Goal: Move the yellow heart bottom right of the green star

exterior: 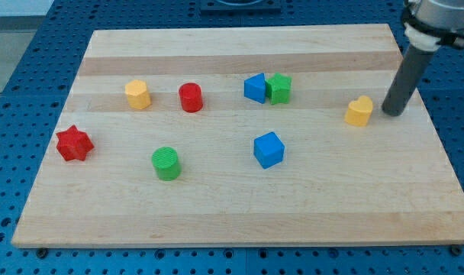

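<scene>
Gripperless, my tip is set on the worktop just right of the yellow heart, apparently so that the heart can be pushed leftward toward the green star, which is well apart

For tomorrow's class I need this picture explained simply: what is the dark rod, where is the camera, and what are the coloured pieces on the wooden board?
One camera looks down at a wooden board from its near edge; its mounting isn't recorded. The dark rod is the end of a robot arm. It holds nothing; my tip only pushes blocks. It stands just right of the yellow heart, close to it. Also lying there: a green star touching a blue block, a blue cube, a red cylinder, a yellow hexagonal block, a red star and a green cylinder.
</scene>
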### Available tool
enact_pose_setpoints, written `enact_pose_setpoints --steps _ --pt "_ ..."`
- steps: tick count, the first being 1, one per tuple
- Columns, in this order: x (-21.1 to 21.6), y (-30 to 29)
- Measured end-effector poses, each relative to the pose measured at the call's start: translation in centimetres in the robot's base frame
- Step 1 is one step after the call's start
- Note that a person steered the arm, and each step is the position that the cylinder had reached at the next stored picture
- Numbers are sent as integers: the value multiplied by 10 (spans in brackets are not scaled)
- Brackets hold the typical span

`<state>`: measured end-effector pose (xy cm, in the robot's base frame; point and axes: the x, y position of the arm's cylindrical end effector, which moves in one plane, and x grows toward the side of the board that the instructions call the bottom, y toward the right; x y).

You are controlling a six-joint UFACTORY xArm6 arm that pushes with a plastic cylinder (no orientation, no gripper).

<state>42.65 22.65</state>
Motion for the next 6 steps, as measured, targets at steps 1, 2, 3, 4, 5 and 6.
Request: enact_pose_setpoints --steps 1,2,3,4,5,6 --pt "5 -42" --pt "-13 -70" --pt "-21 -77" --pt "9 -90" --pt "26 -122" --pt "13 -140"
